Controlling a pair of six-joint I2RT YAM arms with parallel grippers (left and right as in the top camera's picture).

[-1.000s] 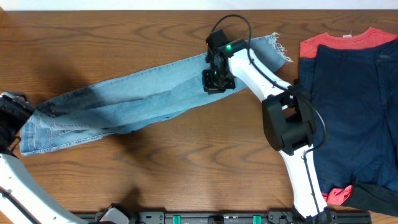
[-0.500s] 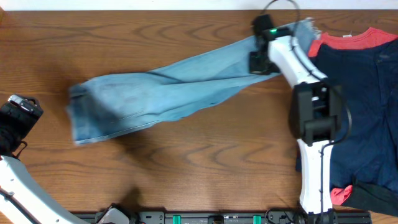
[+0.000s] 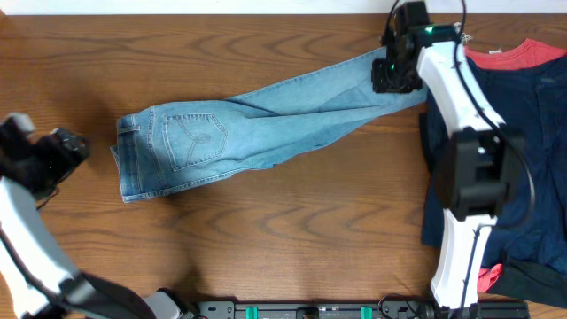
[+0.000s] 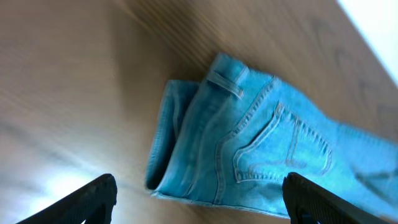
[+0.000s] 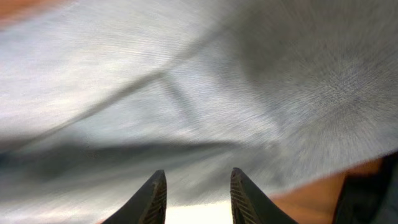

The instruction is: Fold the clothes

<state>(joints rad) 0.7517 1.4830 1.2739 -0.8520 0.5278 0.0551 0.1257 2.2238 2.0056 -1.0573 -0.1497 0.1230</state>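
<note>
Jeans [image 3: 257, 120] just beside navy garment [image 3: 523, 133]

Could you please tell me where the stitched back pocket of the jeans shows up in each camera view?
Overhead: the back pocket lies left of centre, near the waistband end of the jeans.
Left wrist: the back pocket is right of centre, its stitching facing the camera.
Right wrist: not in it; only blurred denim fills the frame.
Shared landmark: the light-blue denim of the jeans, visible in all three views.
</note>
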